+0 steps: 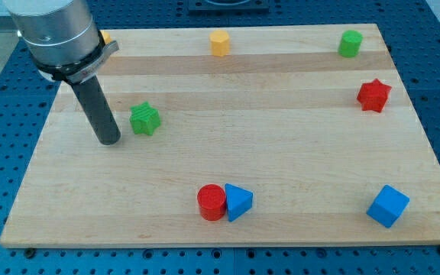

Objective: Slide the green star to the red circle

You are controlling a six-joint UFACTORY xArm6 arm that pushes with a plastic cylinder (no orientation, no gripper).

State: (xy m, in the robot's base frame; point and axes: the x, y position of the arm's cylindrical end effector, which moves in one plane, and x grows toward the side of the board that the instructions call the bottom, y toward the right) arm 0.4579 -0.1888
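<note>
1. Sitting on the wooden board point(281, 153) toward the view's left, the green star point(145, 119) is a small, bright green block with stubby points.
2. My tip point(110, 140) rests just beside the star, on its left; a bare rod, it has nothing to spread or pinch.
3. The red circle point(211, 202) lies near the view's bottom, well apart from the star, touching a blue triangle point(238, 202).
4. Counted: two green blocks, the star and a green block point(350, 43) at top right; two red, the circle and a red star point(373, 95); two blue, the triangle and a blue cube point(388, 205); one yellow block point(219, 43) fully visible.
</note>
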